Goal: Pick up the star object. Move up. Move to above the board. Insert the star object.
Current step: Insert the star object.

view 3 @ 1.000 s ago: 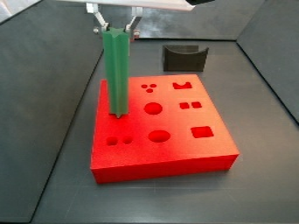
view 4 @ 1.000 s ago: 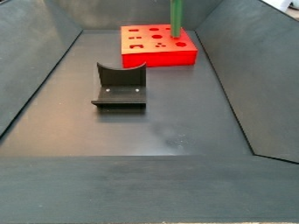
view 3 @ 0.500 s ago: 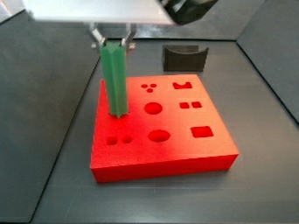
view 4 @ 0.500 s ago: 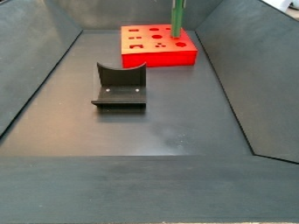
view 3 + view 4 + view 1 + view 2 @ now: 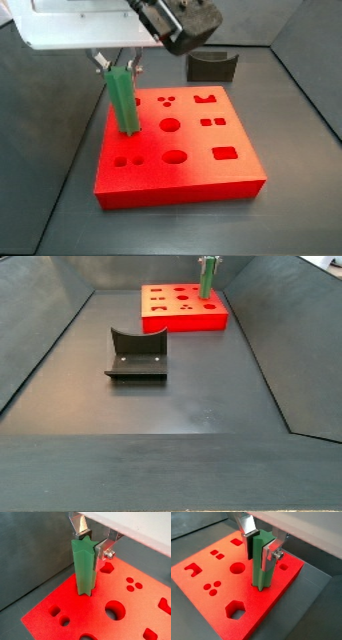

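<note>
The star object [image 5: 123, 100] is a tall green peg standing upright with its lower end in a hole near the left edge of the red board [image 5: 187, 165]. My gripper [image 5: 118, 68] is shut on its upper part, one finger on each side. Both wrist views show the peg [image 5: 83, 567] [image 5: 260, 567] clamped between the silver fingers [image 5: 100, 548] [image 5: 270, 551] of the gripper [image 5: 90, 541] [image 5: 261, 543], its foot sunk into the board [image 5: 60, 607] [image 5: 211, 572]. In a side view the peg [image 5: 209, 280] rises from the board [image 5: 181, 318] at the far end.
The dark fixture [image 5: 138, 354] stands on the grey floor, mid-bin; it also shows behind the board in a side view [image 5: 210, 66]. The board top has round, square and small dot holes [image 5: 171, 125]. Sloping grey walls [image 5: 40, 346] enclose the bin.
My gripper has come down with the peg, so less green length shows above the board. The board has shifted slightly sideways.
</note>
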Controlling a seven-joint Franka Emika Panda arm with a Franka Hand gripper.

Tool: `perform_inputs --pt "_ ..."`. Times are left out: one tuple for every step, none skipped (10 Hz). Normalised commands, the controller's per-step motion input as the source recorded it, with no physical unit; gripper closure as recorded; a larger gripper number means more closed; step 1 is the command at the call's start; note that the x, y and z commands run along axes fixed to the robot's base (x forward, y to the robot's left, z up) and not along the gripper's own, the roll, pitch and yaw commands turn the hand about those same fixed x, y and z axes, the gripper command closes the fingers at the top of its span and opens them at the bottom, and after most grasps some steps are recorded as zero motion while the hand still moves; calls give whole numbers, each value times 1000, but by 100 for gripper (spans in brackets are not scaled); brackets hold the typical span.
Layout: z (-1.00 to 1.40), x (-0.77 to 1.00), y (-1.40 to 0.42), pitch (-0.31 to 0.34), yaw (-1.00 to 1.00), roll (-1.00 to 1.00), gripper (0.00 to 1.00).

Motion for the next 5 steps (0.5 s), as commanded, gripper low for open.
perform_inputs --pt "-866 203 0 106 91 140 100" --pt "-837 149 0 0 6 77 100" --pt "-589 0 14 -101 0 43 100" --pt "-34 0 0 0 0 46 100" --pt "-31 0 0 -1 0 33 100"
